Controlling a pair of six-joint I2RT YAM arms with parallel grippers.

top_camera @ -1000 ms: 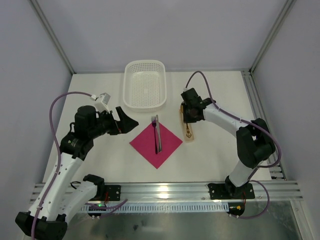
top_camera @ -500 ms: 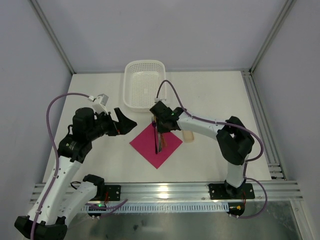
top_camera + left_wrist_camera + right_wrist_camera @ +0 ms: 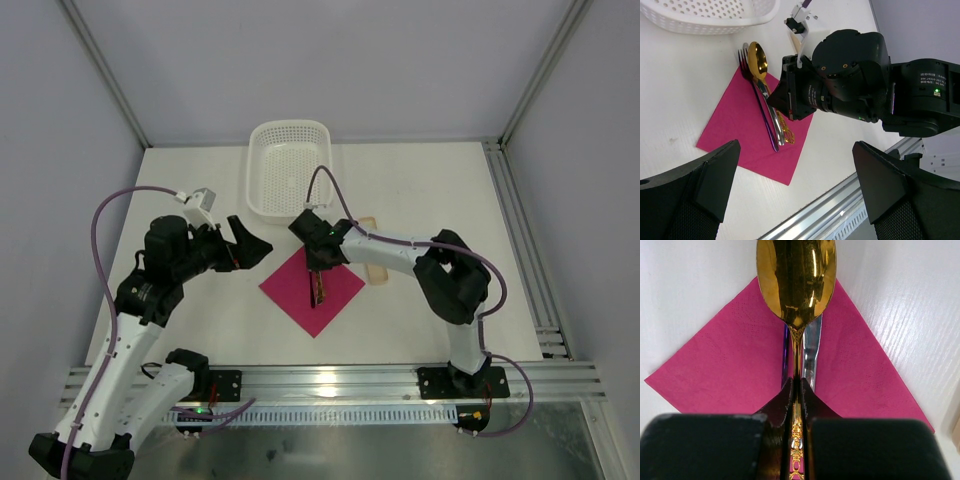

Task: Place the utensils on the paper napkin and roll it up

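Pinching the spoon [image 3: 796,280] by its handle, my right claw [image 3: 796,385] is clamped tight, so the gold bowl lines up with the fork [image 3: 758,100] and knife [image 3: 770,110] lying on the napkin [image 3: 730,365]. All 3 run corner to corner, leaving pink on both sides for rolling. My left claw [image 3: 252,243] hangs wide open and empty, just beside the left corner. The basket [image 3: 289,170] crowds the far corner.
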